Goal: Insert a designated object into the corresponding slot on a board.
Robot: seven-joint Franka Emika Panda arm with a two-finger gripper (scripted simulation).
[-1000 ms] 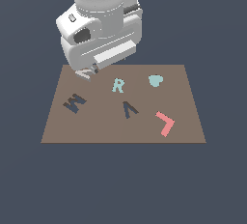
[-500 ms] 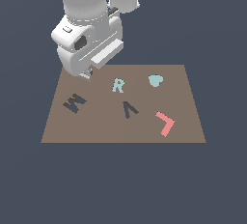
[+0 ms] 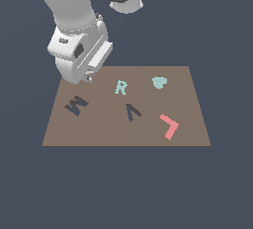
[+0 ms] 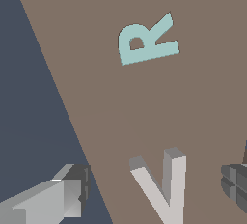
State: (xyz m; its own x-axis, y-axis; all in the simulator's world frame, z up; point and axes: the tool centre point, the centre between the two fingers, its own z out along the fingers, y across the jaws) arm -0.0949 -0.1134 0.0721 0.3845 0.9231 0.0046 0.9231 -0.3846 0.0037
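**Hovering over the grey V, tool spread, nothing gripped yet**

Hanging above the far corner of the flat brown rectangular board (image 3: 123,129), on the exterior view's left, the white arm's tool (image 4: 154,189) has its fingers (image 4: 53,199) apart. In the wrist view one finger sits on each side of the small pale grey V-shaped letter piece (image 4: 161,187), with a clear gap to each. Not clamped on anything.

The grey V lies flat on the board near that corner, hidden behind the arm in the exterior view. One finger looks to be off the board edge, over the dark background.

The target, a dark navy V-shaped recess (image 3: 132,111), is near the board's middle, well apart from the tool. The teal R letter (image 3: 120,87) lies between the grey V and the recess, a bit to the far side. The dark navy M-shaped recess (image 3: 76,105) is near the board's edge on the exterior view's left, just in front of the tool. The pink L letter (image 3: 169,125) and a teal heart-like piece (image 3: 159,82) are on the board's other half.

Judged step: pre-grasp, descent not yet done.

Risks:
- The V's arms splay, so closing on the slanted sides could twist or squeeze the piece out.
- A finger beyond the board edge may reach lower than the other, giving an uneven grip.
- The carry path passes near the teal R, so a low carry could knock it.
- The M recess is closer, so a wrong-slot drop is possible.
- Yaw mismatch at the V recess would jam the piece on the rim.
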